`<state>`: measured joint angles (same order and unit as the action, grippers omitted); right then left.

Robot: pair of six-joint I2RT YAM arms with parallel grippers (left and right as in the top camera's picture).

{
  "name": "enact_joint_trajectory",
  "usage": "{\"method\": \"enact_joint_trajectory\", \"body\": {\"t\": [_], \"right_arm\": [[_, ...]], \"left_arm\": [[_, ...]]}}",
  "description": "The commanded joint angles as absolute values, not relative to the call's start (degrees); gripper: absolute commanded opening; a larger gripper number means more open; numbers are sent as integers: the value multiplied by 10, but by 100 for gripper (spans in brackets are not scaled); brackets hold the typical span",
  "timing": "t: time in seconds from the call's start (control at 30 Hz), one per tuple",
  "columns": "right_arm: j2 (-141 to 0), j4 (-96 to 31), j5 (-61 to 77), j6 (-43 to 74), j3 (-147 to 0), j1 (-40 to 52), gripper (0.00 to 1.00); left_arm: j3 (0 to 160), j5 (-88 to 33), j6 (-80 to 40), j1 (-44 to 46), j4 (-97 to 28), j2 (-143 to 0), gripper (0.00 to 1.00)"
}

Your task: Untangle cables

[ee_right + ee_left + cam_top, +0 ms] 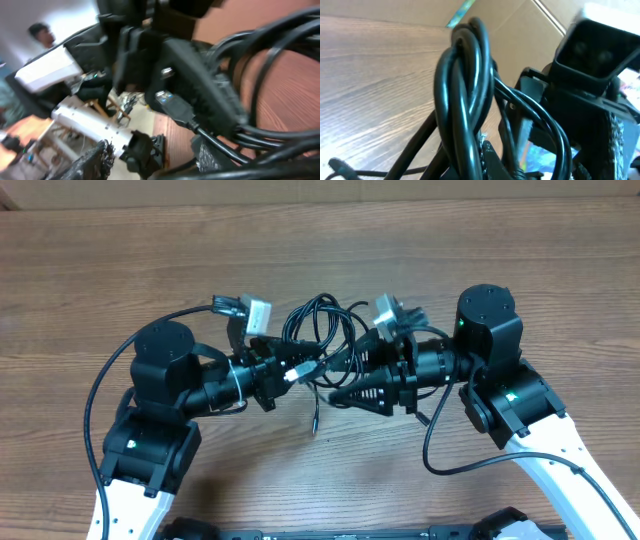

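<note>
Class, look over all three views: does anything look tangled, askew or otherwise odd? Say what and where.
Yes: the cables are bunched in overlapping loops between the left gripper and right gripper, strands twisted round one another, one loose end trailing toward the near edge.

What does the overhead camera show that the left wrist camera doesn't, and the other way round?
Only overhead: the left gripper and right gripper meeting at the cables, with one loose end trailing toward the table. Only left wrist: a close-up of loops wound around each other, cardboard behind them. Both: the black cables and the wooden table.
</note>
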<state>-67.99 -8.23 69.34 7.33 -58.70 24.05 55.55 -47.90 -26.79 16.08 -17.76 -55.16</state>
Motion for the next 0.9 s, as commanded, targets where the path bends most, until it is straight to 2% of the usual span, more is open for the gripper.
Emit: {"method": "enact_joint_trajectory", "body": {"t": [0.0,0.3,0.43,0.6,0.87], "right_arm": [[-676,-75,596,137,-592,240,54],[-676,-82,589,150,-592,240,52],[-676,-86,578,152,-592,240,46],[-676,-121,501,181,-592,239,41],[-676,-123,489,183,-592,239,36]], "left_arm": [[563,-491,-200,187,-181,-551,4],[563,-455,-150,195,-184,-548,4],[563,-448,-110,195,-184,-538,4],[563,-450,-83,195,-193,-517,4],[563,-474,-84,195,-219,-500,4]]}}
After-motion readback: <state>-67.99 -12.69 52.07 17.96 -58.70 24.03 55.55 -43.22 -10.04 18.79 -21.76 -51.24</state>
